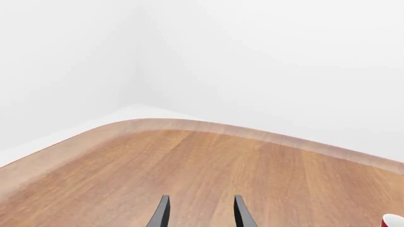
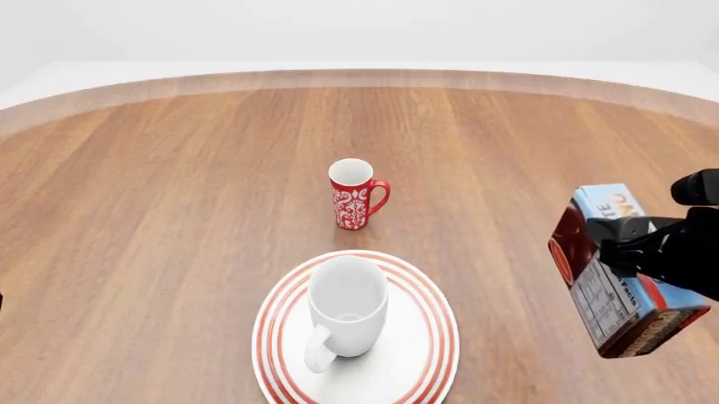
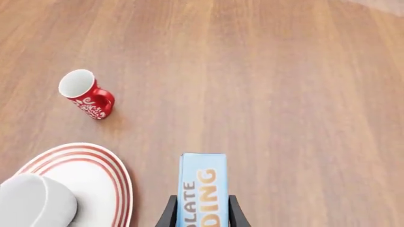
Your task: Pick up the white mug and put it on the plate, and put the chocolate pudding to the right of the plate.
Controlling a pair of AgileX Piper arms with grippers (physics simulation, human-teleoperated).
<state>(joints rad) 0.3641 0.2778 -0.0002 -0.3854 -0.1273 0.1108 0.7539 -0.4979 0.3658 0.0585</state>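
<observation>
The white mug stands upright in the middle of the red-ringed plate, its handle toward the near side; both show in the right wrist view too, mug on plate. My right gripper is shut on the chocolate pudding, holding the carton tilted in the air to the right of the plate. In the right wrist view the carton sits between the two fingers. My left gripper is open over bare wood, holding nothing.
A slim red mug with white pattern stands upright behind the plate, also seen from the right wrist. The wooden table's curved far edge runs across the back.
</observation>
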